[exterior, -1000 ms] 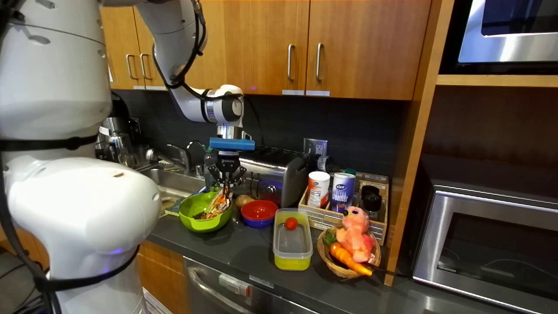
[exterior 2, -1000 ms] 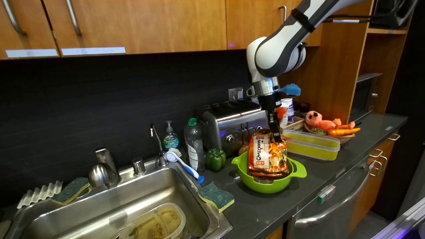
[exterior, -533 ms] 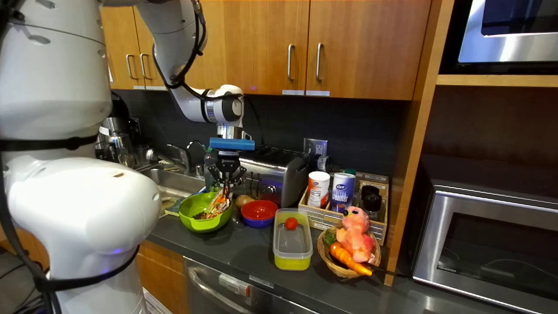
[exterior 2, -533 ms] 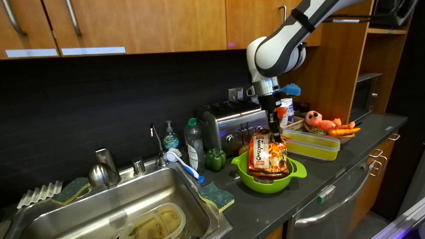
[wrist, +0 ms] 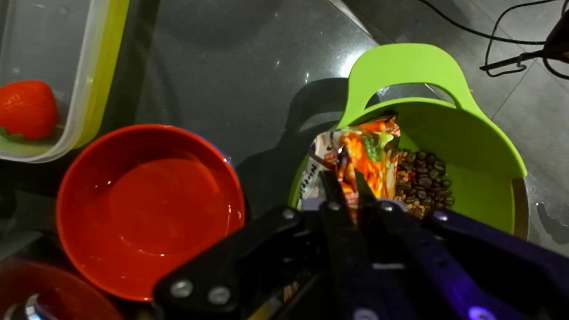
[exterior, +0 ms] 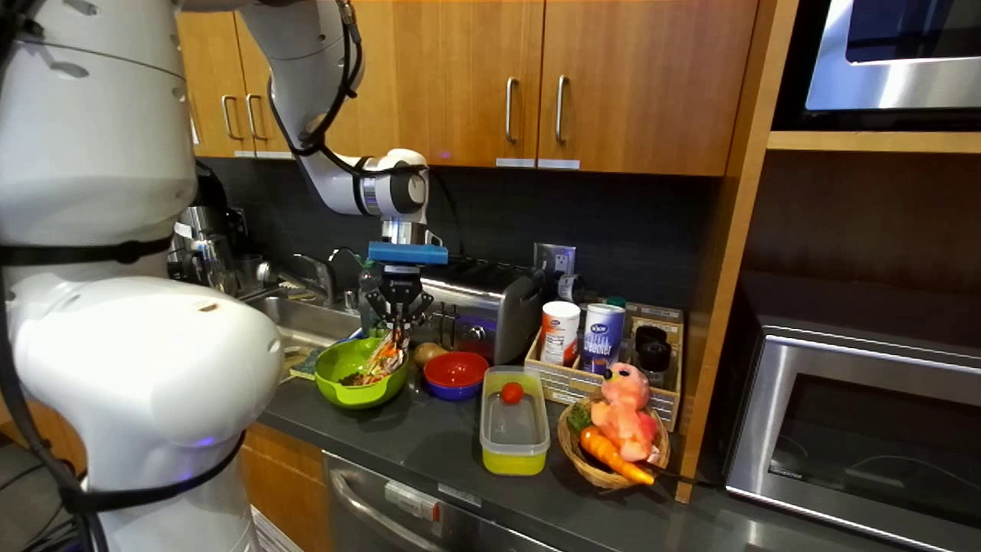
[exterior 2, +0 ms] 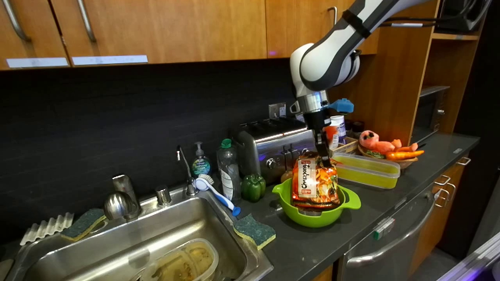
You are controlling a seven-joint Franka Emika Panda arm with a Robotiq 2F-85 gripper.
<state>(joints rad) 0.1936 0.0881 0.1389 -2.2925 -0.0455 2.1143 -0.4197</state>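
My gripper points down over the green bowl and is shut on the upper edge of a noodle packet. Orange and red with a white label, the packet stands steeply tilted, its lower end inside the bowl. Part of its pinched edge shows between the fingertips in the wrist view, where the gripper hides the rest. Dark coffee beans and some paler bits lie in the bowl beside the packet. Just beside this bowl is a red bowl resting in a blue one.
A steel toaster stands close behind the gripper. Along the counter are a yellow-green container with a red strawberry-like item, and a basket with a pink toy and carrot. The sink, sponge and green pepper lie opposite.
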